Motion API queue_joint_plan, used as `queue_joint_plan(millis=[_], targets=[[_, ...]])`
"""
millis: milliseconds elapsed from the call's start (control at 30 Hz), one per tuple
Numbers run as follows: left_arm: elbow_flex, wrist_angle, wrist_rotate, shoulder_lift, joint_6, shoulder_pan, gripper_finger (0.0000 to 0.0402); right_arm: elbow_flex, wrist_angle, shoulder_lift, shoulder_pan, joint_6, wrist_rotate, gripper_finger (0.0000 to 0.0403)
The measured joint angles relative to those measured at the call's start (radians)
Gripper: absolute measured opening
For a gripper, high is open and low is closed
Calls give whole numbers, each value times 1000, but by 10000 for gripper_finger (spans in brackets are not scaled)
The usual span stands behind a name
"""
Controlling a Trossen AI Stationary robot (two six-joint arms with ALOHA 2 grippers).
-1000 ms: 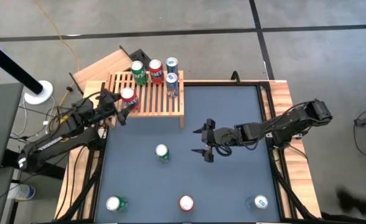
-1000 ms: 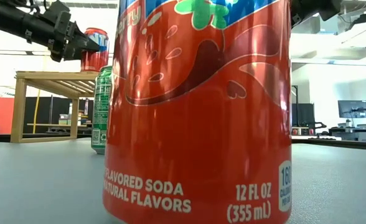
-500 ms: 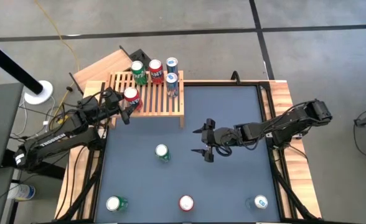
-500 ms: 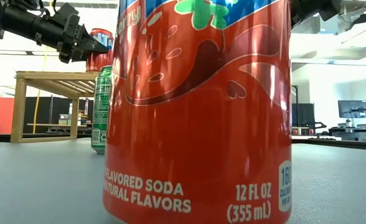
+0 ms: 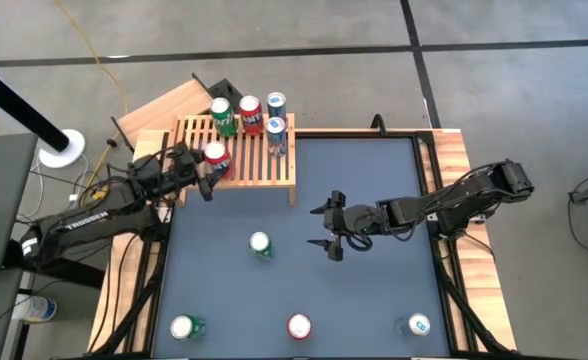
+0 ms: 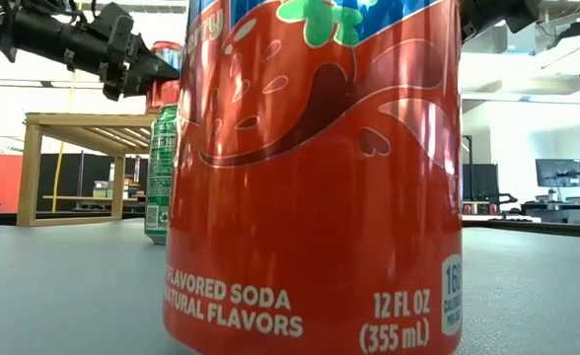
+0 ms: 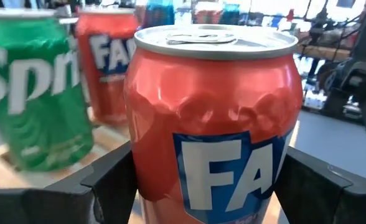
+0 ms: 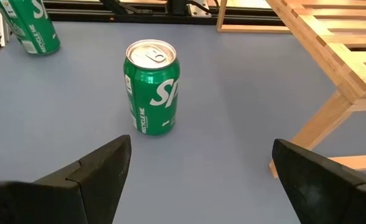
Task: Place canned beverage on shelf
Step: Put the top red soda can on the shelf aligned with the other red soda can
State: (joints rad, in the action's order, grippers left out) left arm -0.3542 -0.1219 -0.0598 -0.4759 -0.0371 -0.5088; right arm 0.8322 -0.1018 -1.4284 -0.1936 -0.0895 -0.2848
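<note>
The shelf (image 5: 249, 165) is a slatted light-wood rack at the table's far left. On it stand a green can (image 5: 222, 118), a red can (image 5: 249, 112) and two blue cans (image 5: 276, 132). My left gripper (image 5: 207, 171) reaches in from the left and is shut on another red can (image 5: 215, 154) over the shelf's near left part. My right gripper (image 5: 329, 226) hangs open over the table's middle. Beyond it a green can (image 8: 150, 87) stands on its base on the mat. My left gripper pinches the red can's side wall (image 7: 147, 180) between its two fingers (image 7: 111, 183), one on each side. The fingers come level from the table's left. The can stands upright over the slats. Whether its base rests on them I cannot tell.
Along the near edge stand a green can (image 5: 186, 327), a red can (image 5: 299, 326) and a blue can (image 5: 417, 325). That red can (image 6: 315, 177) fills most of the low view. A plain wooden board (image 5: 164, 105) lies behind the shelf.
My left gripper has moved a little toward the table's right edge with the red can, farther in over the shelf. The can has stayed upright.
</note>
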Motion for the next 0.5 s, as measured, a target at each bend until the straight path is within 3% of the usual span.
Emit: queue_joint_plan(millis=[267, 500], targets=[[-1, -224, -61, -167, 43, 54, 298, 0, -9, 0, 0, -5, 0, 380], [-91, -266, -61, -327, 101, 55, 298, 0, -9, 0, 0, -8, 0, 380]])
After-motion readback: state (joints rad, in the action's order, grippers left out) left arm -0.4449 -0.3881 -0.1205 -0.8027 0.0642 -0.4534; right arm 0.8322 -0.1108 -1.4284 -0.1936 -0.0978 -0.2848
